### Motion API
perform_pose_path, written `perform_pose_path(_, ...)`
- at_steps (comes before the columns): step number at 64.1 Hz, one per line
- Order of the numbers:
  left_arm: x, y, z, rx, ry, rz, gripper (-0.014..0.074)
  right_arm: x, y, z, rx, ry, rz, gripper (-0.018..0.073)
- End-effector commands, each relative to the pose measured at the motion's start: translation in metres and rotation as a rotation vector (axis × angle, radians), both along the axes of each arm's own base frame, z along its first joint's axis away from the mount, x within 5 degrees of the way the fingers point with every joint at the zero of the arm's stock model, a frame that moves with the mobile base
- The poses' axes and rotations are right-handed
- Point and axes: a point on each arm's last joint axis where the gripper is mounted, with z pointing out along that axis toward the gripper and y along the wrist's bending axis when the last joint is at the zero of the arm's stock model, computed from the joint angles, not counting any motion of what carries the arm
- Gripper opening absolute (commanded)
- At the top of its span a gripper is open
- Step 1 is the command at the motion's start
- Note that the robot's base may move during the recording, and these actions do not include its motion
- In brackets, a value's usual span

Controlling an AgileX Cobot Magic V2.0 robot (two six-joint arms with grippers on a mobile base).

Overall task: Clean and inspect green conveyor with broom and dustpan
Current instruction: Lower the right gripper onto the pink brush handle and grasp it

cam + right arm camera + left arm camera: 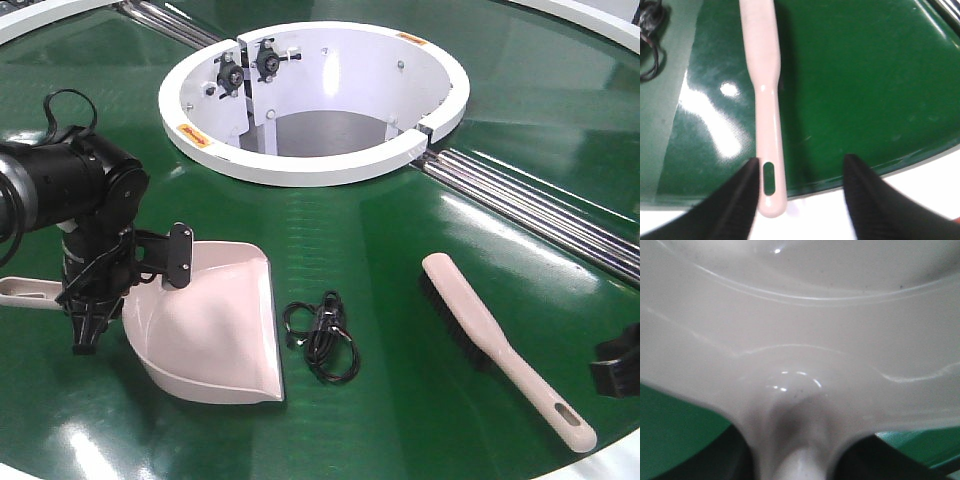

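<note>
Left jaws stand apart astride the handle of the dustpan (215, 320); right jaws apart, the broom (763, 65) handle's slotted end below them.

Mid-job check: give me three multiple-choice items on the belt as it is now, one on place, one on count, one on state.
1. Where does the black cable bundle lie? A) between the dustpan and the broom; B) inside the white ring; C) in the dustpan's scoop.
2. How many pink-beige tools lie on the green conveyor? A) one; B) two; C) four.
3. How is the right claw? A) open, broom handle below its fingers; B) shut on the cable; C) holding the broom aloft.
Answers: 1 A, front view shows it on bare belt between them. 2 B, only dustpan and broom. 3 A, right wrist view shows fingers spread, handle end below them.
</note>
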Motion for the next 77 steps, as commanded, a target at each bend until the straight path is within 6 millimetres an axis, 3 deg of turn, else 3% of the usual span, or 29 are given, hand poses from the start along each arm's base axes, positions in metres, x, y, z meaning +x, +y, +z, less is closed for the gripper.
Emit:
perform_pose_path(1,-0.001,-0.002,0.022,-0.019,-0.070,-0.001,-0.0006,0.010,0.005,0.009,-0.018,-0.020,0.048,0.0523)
perform_pose_path(11,-0.001,-0.002,0.022,-0.019,-0.070,-0.001,-0.0006,0.025,0.015,0.005,-0.017,0.031,0.073,0.0605)
perform_pose_path(32,-0.001,-0.002,0.022,-0.019,-0.070,-0.001,-0.0006,0.068,0.027,-0.009,-0.015,0.198,0.082,0.0570)
perform_pose_path(47,-0.001,-0.002,0.022,-0.019,-0.070,-0.001,-0.0006,0.098,0.035,-0.032,-0.030,0.338,0.090,0.0569)
perform_pose_path(77,-0.001,-0.002,0.022,-0.019,-0.070,-0.001,-0.0006,0.126,0.041,-0.078,-0.048,0.489,0.087,0.0569)
